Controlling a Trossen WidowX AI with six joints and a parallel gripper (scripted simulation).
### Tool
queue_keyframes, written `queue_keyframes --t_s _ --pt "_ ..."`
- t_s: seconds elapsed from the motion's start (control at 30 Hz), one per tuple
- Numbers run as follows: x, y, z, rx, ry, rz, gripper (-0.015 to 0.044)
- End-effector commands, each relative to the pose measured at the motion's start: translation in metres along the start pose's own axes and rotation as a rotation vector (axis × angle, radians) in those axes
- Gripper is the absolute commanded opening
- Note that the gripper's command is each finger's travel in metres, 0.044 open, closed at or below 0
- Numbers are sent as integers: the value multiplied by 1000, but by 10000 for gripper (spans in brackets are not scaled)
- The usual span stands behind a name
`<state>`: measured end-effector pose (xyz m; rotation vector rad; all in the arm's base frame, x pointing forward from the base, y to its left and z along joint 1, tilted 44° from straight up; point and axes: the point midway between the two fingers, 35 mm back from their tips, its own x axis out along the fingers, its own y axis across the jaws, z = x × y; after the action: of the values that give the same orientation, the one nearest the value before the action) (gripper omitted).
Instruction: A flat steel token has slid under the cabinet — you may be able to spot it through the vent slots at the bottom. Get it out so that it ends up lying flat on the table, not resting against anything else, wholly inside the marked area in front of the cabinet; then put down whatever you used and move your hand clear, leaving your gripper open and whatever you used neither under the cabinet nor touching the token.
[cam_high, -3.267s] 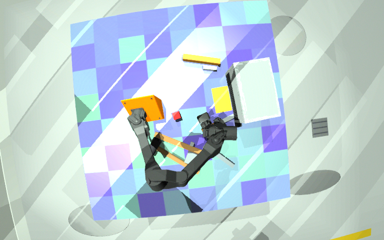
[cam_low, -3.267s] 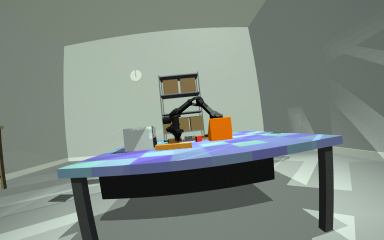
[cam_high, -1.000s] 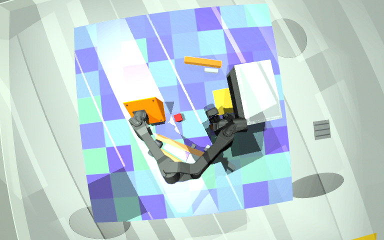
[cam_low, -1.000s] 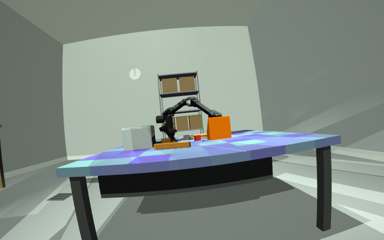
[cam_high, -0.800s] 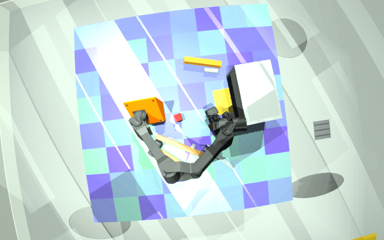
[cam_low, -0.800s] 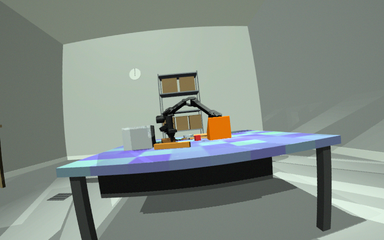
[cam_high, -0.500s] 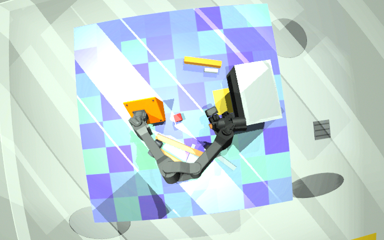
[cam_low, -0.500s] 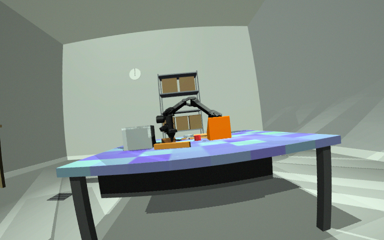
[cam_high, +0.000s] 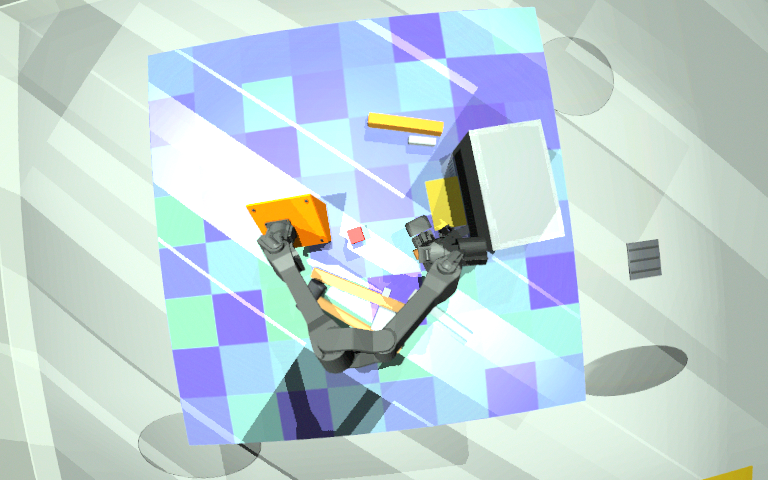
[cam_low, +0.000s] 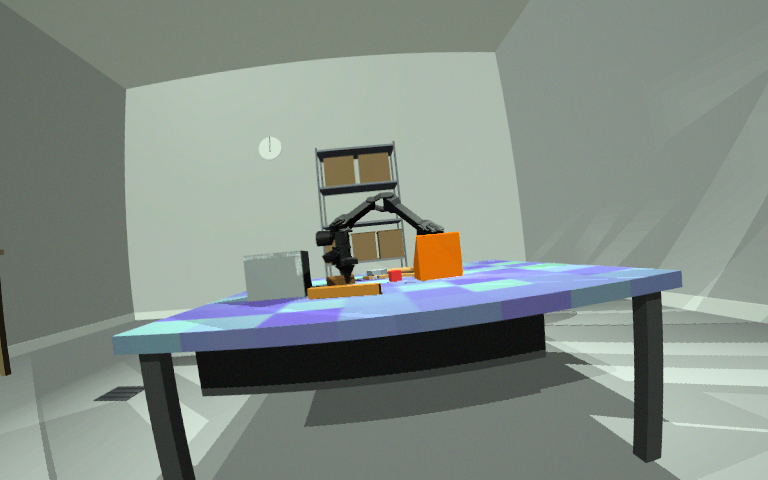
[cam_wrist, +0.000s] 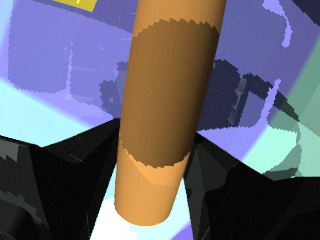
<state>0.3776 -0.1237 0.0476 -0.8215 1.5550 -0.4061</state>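
My gripper (cam_high: 431, 246) (cam_low: 348, 279) (cam_wrist: 154, 132) is shut on an orange-brown wooden rod (cam_wrist: 167, 90) near one end. The gripper points down, low over the table, close to the near corner of the cabinet's dark front. The rod's far end is out of the wrist view. The cabinet (cam_high: 515, 186) (cam_low: 272, 278) is a pale box with a dark slotted front. The marked area is a yellow patch (cam_high: 440, 195) on the table against that front, and its corner (cam_wrist: 82, 4) shows at the top of the wrist view. The steel token is not visible in any view.
A yellow-orange bar (cam_high: 404, 123) (cam_low: 344, 291) and a small white block (cam_high: 421, 140) lie beyond the marked area. A red cube (cam_high: 355, 235) (cam_low: 394, 275) stands between gripper and orange pedestal (cam_high: 314, 217) (cam_low: 438, 257). Tan bars (cam_high: 353, 286) lie beside the arm's elbow.
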Motion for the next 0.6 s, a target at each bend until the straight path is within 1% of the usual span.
queue_keyframes --t_s 0.0,0.57 --pt "1 1 -5 -4 2 5 0" --pt "1 0 -23 -5 3 5 0"
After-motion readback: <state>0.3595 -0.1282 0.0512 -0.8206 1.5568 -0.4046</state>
